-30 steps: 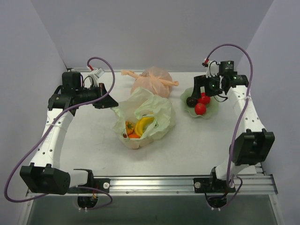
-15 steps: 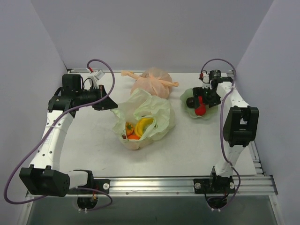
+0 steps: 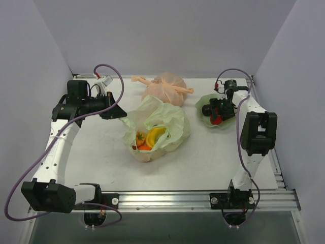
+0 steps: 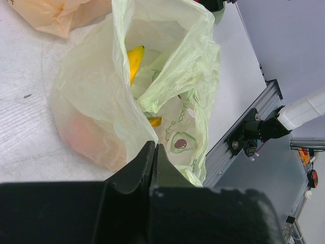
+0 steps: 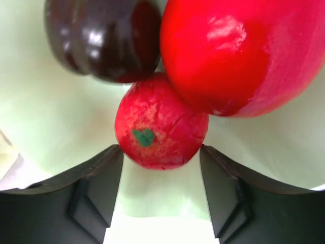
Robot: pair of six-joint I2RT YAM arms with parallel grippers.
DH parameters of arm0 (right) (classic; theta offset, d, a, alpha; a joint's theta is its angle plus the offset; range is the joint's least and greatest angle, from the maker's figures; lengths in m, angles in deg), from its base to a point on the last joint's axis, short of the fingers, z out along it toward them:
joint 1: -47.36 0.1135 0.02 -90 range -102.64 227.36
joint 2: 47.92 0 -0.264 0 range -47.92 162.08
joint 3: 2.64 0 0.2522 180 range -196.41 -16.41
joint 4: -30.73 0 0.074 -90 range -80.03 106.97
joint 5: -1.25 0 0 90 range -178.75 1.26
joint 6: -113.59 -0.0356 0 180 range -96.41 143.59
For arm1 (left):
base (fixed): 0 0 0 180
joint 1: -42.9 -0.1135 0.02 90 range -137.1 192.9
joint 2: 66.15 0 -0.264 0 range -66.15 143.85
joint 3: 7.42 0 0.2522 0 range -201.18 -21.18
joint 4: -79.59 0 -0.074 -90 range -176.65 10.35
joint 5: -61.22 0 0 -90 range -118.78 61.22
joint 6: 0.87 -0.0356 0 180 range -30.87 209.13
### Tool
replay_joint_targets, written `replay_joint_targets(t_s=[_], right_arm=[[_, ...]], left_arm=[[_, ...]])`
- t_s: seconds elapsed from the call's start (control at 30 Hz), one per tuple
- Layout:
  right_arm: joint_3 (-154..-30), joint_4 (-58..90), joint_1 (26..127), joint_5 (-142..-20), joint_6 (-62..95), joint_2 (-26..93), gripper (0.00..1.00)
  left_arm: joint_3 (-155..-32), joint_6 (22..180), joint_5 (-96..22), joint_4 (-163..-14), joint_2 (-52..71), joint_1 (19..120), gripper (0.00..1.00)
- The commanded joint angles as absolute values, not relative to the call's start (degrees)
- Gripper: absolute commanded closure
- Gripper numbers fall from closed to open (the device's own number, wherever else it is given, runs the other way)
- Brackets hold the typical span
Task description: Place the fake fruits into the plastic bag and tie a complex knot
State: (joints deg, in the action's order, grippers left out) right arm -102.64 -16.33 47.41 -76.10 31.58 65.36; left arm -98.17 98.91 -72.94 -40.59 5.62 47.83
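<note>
Right gripper (image 5: 160, 148) is down in the green dish (image 5: 51, 117) near the far right edge of the table (image 3: 203, 157), fingers snug against a small red fruit (image 5: 160, 127), with a bigger red fruit (image 5: 244, 56) and a dark fruit (image 5: 101, 35) crowding it from behind. Left gripper (image 4: 152, 152) is clamped tight on the rim of the plastic bag (image 4: 91, 96) mid-table, bare tabletop in front of it. Bananas (image 4: 133, 61) peek out inside; two orange fruits show beside them, and both bigger dish fruits are cut off in the right wrist view.
</note>
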Motion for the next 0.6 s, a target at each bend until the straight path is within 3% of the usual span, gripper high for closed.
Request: replay_joint_targets(t_s=[0.0,0.13,0.3,0.43,0.57], right_arm=[[-102.3,-19.2,47.5,-74.1,31.8,59.3,0.41],[-102.5,-21.6,45.7,-72.0,32.7,50.5,0.61],[-104.6,-24.1,46.0,-70.1,35.7,43.7,0.76],[-104.4,-24.2,47.0,-73.9,36.2,45.2,0.23],[-103.8,-23.0,47.0,-74.4,33.9,50.0,0.18]], left_arm=[[-98.4,97.7,-73.2,-41.9,5.2,47.5,1.0],[-98.4,97.7,-73.5,-42.0,5.2,47.4,1.0],[-98.1,97.4,-73.8,-42.0,5.1,47.5,1.0],[-97.6,97.6,-74.0,-42.6,5.2,47.5,1.0],[-97.6,97.7,-73.8,-43.0,5.0,47.4,1.0]])
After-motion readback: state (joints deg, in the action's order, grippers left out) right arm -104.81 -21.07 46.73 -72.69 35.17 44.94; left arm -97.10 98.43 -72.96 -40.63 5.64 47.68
